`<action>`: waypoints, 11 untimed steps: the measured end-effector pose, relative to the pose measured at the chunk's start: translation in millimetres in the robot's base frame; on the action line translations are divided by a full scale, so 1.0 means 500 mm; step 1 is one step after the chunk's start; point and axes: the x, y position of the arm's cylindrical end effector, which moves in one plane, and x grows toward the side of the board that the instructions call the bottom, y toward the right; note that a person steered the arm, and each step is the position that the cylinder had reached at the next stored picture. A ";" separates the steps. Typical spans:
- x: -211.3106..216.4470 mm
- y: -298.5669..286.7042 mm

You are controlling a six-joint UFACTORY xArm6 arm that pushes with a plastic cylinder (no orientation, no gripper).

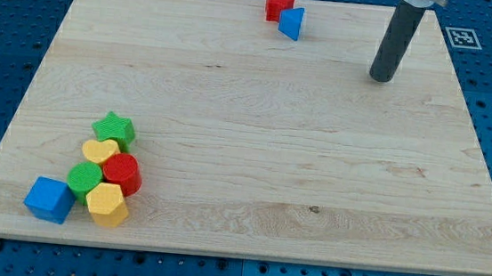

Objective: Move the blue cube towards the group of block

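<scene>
The wooden board (pixel 255 139) fills most of the view, resting on a blue pegboard table (pixel 5 36). A fiducial marker (pixel 459 37) sits on the table at about two o'clock, just off the board's corner.

The dark rod comes down from the view's top at about one o'clock, and my tip (pixel 381 77) rests on bare wood, well apart from every block. There is no pincer on this arm, only the rod, so nothing is open, closed or clamped.

The largest cluster lies at about eight o'clock. The blue cube (pixel 49 199) sits at its eight o'clock edge, just beside the green cylinder (pixel 85 178) and near the yellow hexagon (pixel 107 204); I cannot tell whether it touches either. The red cylinder (pixel 122 173) sits between the yellow hexagon and the yellow heart (pixel 100 151), with the green star (pixel 114 129) at the cluster's twelve o'clock end.

At twelve o'clock on the board, a smaller pair stands close together: a red block (pixel 279 4) and a blue triangular block (pixel 292 23) at its five o'clock. My tip lies at about four o'clock from this pair.
</scene>
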 end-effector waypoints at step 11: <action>0.528 -0.552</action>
